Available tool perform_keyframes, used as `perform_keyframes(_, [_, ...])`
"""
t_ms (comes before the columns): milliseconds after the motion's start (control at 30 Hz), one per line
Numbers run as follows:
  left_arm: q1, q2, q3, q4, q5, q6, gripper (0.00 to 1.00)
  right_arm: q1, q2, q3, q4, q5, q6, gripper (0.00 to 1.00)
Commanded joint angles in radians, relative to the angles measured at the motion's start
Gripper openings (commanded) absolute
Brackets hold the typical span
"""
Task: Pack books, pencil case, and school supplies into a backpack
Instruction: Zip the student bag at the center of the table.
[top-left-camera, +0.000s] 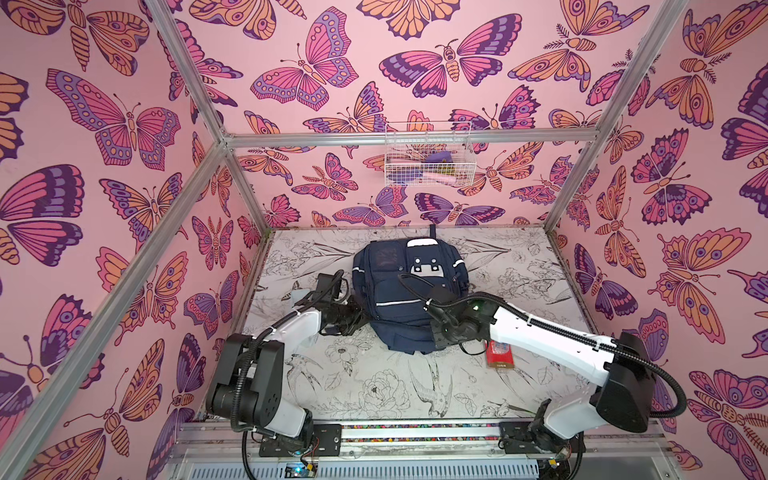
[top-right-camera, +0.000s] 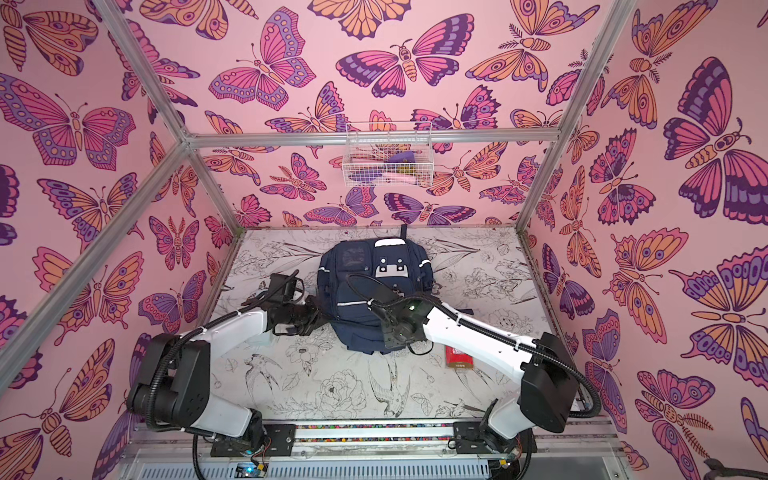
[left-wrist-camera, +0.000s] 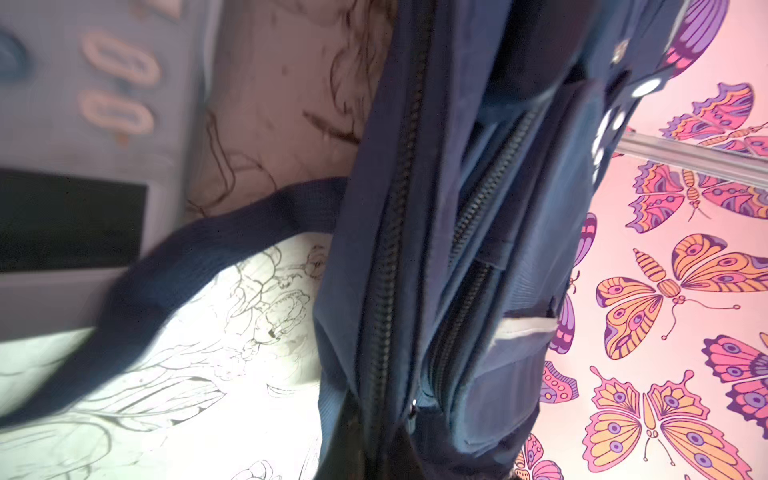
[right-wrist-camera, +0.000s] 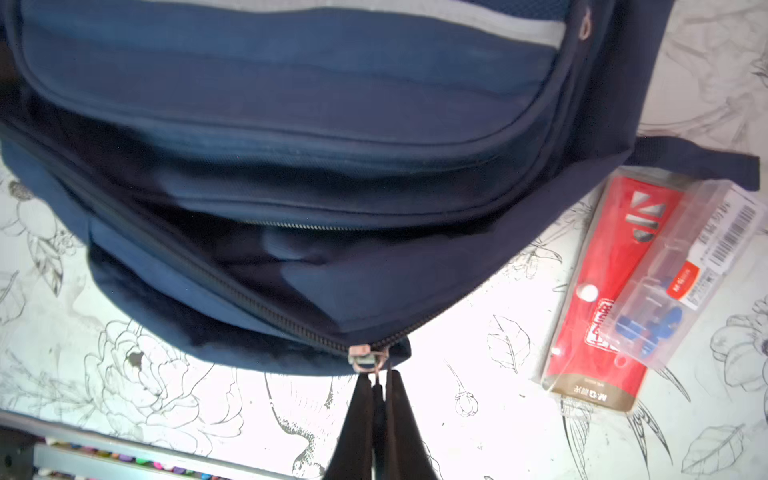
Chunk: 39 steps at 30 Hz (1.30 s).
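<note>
Pinching the backpack's (right-wrist-camera: 291, 83) zip pull (right-wrist-camera: 365, 358) to unzip, right pincer (right-wrist-camera: 378, 380) must next drag steadily; left pincer (top-left-camera: 355, 322) pressed together alongside.

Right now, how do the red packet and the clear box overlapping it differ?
The red packet is opaque and longer; the clear box is see-through and shorter, with blue pieces inside. The red packet lies flat on the table; the clear box rests partly over the red packet. Both lie beside the backpack, outside it.
</note>
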Motion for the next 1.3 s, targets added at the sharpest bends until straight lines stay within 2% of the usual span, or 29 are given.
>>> perform_keyframes(0, [0.052, 0.008, 0.044, -0.052, -0.152, 0.045, 0.0, 0.003, -0.015, 0.045, -0.114, -0.084, -0.086, 0.0])
perform_keyframes(33, [0.05, 0.001, 0.049, -0.059, -0.143, 0.04, 0.01, 0.009, -0.003, 0.057, -0.104, -0.106, -0.086, 0.0])
perform_keyframes(133, [0.023, -0.055, 0.048, -0.102, -0.146, 0.016, 0.38, 0.02, 0.03, 0.083, -0.058, -0.156, -0.079, 0.0])
perform_keyframes(200, [-0.002, -0.133, 0.021, -0.144, -0.152, -0.02, 0.55, 0.022, 0.046, 0.095, -0.02, -0.182, -0.072, 0.0])
perform_keyframes(300, [-0.059, -0.26, -0.04, -0.162, -0.126, -0.119, 0.73, 0.022, 0.056, 0.105, 0.035, -0.221, -0.062, 0.0])
perform_keyframes(367, [-0.126, -0.326, -0.066, -0.162, -0.123, -0.198, 0.77, 0.023, 0.072, 0.109, 0.065, -0.246, -0.057, 0.0])
perform_keyframes(500, [-0.289, -0.357, -0.064, -0.151, -0.165, -0.33, 0.77, 0.029, 0.099, 0.127, 0.092, -0.271, -0.057, 0.0])
perform_keyframes(633, [-0.374, -0.305, -0.045, -0.096, -0.175, -0.402, 0.72, 0.035, 0.096, 0.136, 0.09, -0.269, -0.062, 0.0])
perform_keyframes(867, [-0.402, -0.195, -0.025, -0.041, -0.156, -0.445, 0.62, 0.052, 0.07, 0.111, 0.098, -0.245, -0.053, 0.0])
perform_keyframes(1067, [-0.41, -0.156, -0.029, -0.007, -0.142, -0.459, 0.53, 0.062, 0.027, 0.105, 0.119, -0.243, -0.043, 0.0])
perform_keyframes(1167, [-0.41, -0.156, -0.053, 0.033, -0.142, -0.479, 0.44, 0.065, 0.017, 0.104, 0.121, -0.241, -0.045, 0.0])
perform_keyframes(1267, [-0.408, -0.149, -0.067, 0.057, -0.136, -0.484, 0.31, 0.065, 0.006, 0.097, 0.113, -0.231, -0.046, 0.0])
